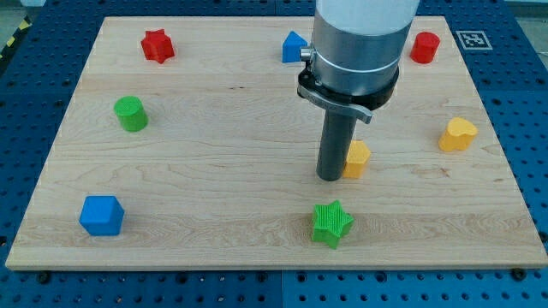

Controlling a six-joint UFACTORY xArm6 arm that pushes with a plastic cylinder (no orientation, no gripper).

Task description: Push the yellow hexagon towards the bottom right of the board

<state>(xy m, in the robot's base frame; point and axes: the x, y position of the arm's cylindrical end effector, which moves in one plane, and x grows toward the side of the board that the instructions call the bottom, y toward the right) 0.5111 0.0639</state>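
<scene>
Camera view: my tip rests on the wooden board, centre-right of frame, touching the left side of the yellow hexagon. No claw fitted. Green star sits just below; yellow heart at right.

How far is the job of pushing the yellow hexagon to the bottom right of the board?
Done: my tip has reached the yellow hexagon and sits against its left side. In hand: the push itself, barely begun, since the hexagon lies near the middle of the board. Left: nearly the whole way to the bottom right corner, right of the green star.
</scene>
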